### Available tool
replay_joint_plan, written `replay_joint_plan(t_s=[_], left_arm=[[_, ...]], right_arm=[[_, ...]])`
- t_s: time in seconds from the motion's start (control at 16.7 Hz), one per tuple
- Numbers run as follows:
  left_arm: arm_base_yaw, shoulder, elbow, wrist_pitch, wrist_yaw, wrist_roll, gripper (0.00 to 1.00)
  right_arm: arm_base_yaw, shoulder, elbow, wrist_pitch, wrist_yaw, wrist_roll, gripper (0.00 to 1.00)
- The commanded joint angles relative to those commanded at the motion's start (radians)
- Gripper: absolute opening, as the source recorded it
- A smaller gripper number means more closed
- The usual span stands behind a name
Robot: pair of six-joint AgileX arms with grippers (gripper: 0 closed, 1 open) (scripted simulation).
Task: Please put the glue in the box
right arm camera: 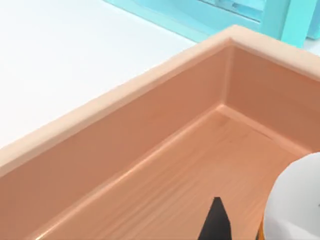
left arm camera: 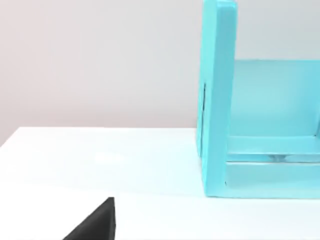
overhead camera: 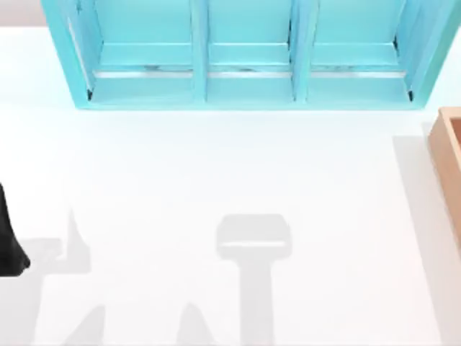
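One glue (right arm camera: 295, 200) bottle over box (right arm camera: 150, 125) interior; no label legible; right hand grip unclear

Right wrist view: interior corner of the box (right arm camera: 150, 165), its thick tan wall meeting the wooden floor, with the glue's white neck (right arm camera: 295, 200) close by and the teal shelf unit (right arm camera: 240, 20) beyond.

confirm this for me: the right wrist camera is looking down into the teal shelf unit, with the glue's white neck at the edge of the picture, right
Not quite. The right wrist view looks down into the light tan wooden box, not the teal shelf unit, which stands behind the box's far wall. The rest holds: the glue's white neck sits at the edge of that picture, over the box's floor.
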Motion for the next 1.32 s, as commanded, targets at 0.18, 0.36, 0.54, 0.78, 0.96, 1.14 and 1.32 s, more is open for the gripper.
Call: replay_joint_plan(t_s=[0.18,0.36,0.54,0.78,0.96,1.14,1.32], left_arm=[[0.0,0.0,0.0,0.0,0.0,0.0,1.0],[0.0,0.0,0.0,0.0,0.0,0.0,1.0],[0.0,0.0,0.0,0.0,0.0,0.0,1.0],[0.0,0.0,0.0,0.0,0.0,0.0,1.0],[0.0,0.0,0.0,0.0,0.0,0.0,1.0],[0.0,0.0,0.0,0.0,0.0,0.0,1.0],[0.0,0.0,0.0,0.0,0.0,0.0,1.0]], right_arm=[[0.003,-0.001,-0.006,0.008,-0.002,0.012,0.0],[0.003,-0.001,-0.006,0.008,-0.002,0.012,0.08],[0.003,-0.001,-0.006,0.008,-0.002,0.012,0.3],[0.003,-0.001,-0.006,0.008,-0.002,0.012,0.6],[0.003,-0.001,-0.006,0.008,-0.002,0.012,0.83],[0.003,-0.001,-0.006,0.008,-0.002,0.012,1.0],[0.003,-0.001,-0.006,0.008,-0.002,0.012,1.0]])
